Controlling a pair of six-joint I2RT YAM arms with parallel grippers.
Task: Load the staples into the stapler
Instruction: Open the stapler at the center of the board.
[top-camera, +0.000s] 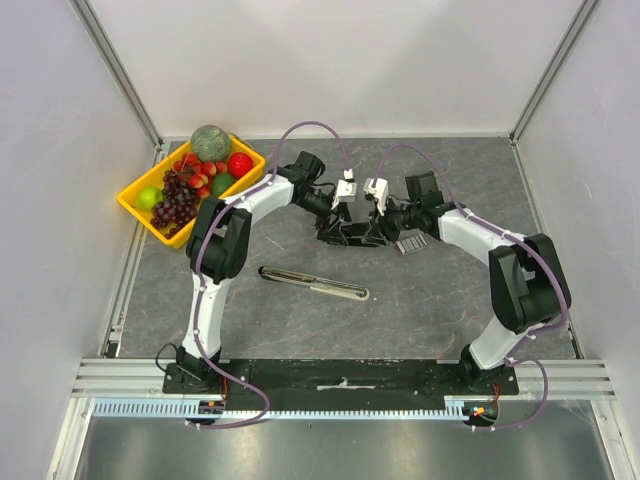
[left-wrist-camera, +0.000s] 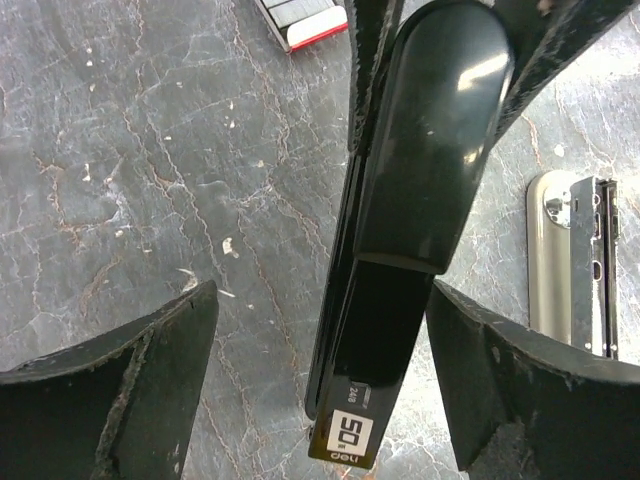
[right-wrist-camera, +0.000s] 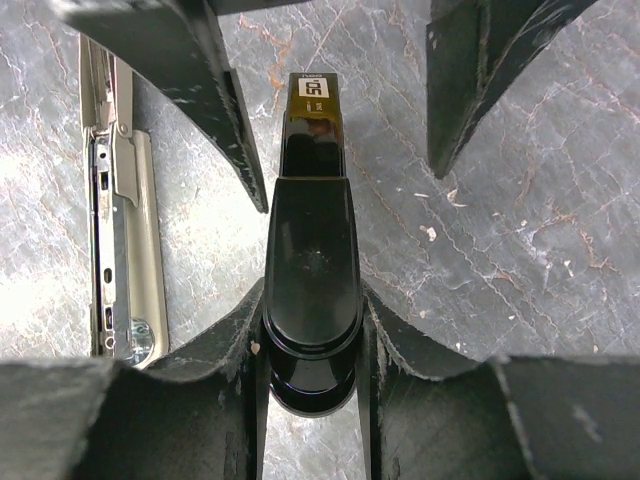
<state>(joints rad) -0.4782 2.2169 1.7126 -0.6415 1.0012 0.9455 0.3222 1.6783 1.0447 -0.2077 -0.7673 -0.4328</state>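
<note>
A black stapler (top-camera: 350, 234) with a white "50" label is held up above the grey table between both arms. My right gripper (right-wrist-camera: 312, 290) is shut on its rounded rear end (right-wrist-camera: 312, 260). My left gripper (left-wrist-camera: 320, 300) stands open astride its labelled front end (left-wrist-camera: 400, 250), one finger (left-wrist-camera: 110, 400) well off to the left and the other (left-wrist-camera: 540, 400) close on the right. The staples sit in a small white-and-red box (top-camera: 410, 243), just right of the right gripper (top-camera: 385, 220); its corner (left-wrist-camera: 300, 20) shows in the left wrist view.
A long silver stapler (top-camera: 315, 283) lies opened out flat nearer the arm bases, its metal channel (left-wrist-camera: 590, 260) showing beside the black one (right-wrist-camera: 115, 230). A yellow basket (top-camera: 135, 200) of fruit stands at the back left. Walls enclose the table.
</note>
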